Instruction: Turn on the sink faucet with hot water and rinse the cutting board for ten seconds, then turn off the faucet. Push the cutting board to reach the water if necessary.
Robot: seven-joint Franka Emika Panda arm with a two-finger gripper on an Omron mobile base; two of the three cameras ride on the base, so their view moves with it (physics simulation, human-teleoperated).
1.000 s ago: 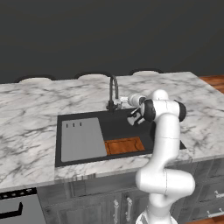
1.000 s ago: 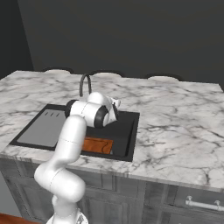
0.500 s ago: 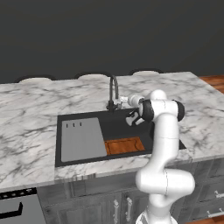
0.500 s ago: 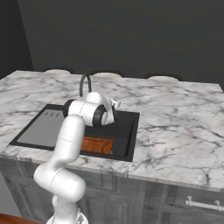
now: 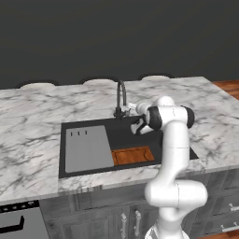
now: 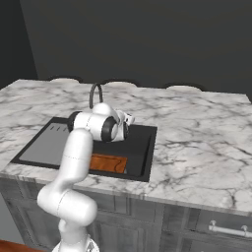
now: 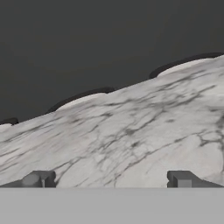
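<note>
— Gripper (image 7: 109, 179) wide open and empty at the faucet's base, its two fingertips spread far apart over bare marble in the hand view. What has changed in the last second?

— Little: the hand has crept a touch closer to the sink faucet (image 5: 121, 97) at the back rim of the sink (image 5: 84, 169), and the jaws have stayed spread. From the left base view it sits just right of the faucet's foot, where the small side lever should be; whether it touches the lever cannot be told.

— And the water?

— No stream is seen from the spout. The tap looks to be off, so the rinse appears not yet begun.

— Where is the cutting board?

— The cutting board (image 5: 133, 155) lies flat in the basin against the front wall, right of the grey slab (image 5: 87, 149), well forward of the spout. It may need a push toward the back once water runs.
</note>
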